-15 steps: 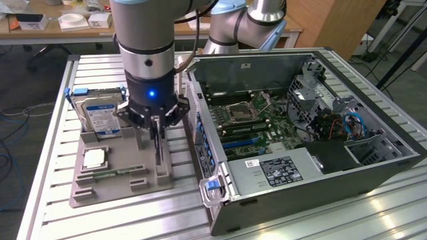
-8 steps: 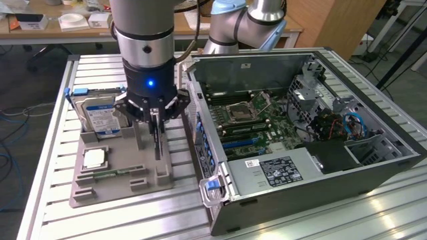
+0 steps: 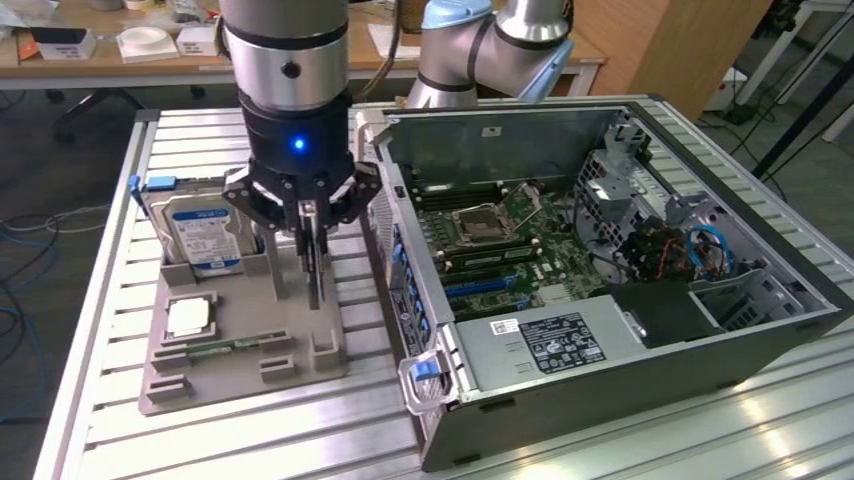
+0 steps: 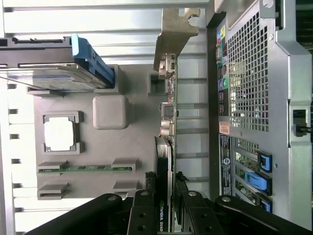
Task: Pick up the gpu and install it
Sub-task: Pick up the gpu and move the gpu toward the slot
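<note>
Station: slatted metal table (image 3: 747,430) carrying a grey parts tray (image 3: 240,350) on the exterior view's left and an open computer case (image 3: 641,360) on the exterior view's right.

End effector (image 3: 311,235): positioned over the tray, pointing down, clenched on the gpu (image 3: 315,275). The wrist view confirms it: the two fingers (image 4: 144,205) press on either face of the card (image 4: 166,147), which is seen edge-on.

Gpu: held upright on its edge, above the tray's side nearest the case. Its silver bracket (image 4: 178,34) is at the end away from the end effector (image 4: 166,205) in the wrist view. The lower end is close to the tray surface; whether it has cleared the tray cannot be determined.

Tray contents: a hard drive (image 3: 200,235) with a blue-and-white label stands on edge at the far end, just beside the end effector. A processor chip (image 3: 190,316) lies flat in its recess. A green memory stick (image 3: 227,347) sits between supports nearer the front edge.

Case: side panel off, motherboard (image 3: 534,250) exposed, power supply (image 3: 554,340) along the near side. Its perforated rear panel (image 4: 254,73) runs beside the gpu in the wrist view.
</note>
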Action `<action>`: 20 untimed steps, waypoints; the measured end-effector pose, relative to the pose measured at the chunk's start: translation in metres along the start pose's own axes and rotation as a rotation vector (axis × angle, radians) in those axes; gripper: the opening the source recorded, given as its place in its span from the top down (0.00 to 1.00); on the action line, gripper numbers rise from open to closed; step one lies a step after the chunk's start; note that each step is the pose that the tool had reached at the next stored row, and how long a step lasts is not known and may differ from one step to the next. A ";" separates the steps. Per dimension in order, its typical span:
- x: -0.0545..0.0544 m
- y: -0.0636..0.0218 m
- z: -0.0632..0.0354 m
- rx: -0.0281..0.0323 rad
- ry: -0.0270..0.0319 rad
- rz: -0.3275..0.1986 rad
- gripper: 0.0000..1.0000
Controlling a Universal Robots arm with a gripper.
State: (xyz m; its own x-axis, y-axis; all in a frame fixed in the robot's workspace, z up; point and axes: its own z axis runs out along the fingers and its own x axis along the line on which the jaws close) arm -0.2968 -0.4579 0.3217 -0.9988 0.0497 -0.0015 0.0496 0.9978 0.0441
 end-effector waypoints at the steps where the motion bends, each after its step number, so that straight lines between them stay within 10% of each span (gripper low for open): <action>1: 0.000 0.0001 -0.0028 0.0000 -0.0001 0.000 0.74; 20: 0.000 0.0025 -0.0571 0.0000 -0.0001 0.000 0.74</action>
State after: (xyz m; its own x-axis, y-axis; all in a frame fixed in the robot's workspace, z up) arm -0.2968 -0.4579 0.3788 -0.9988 0.0497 -0.0016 0.0495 0.9978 0.0441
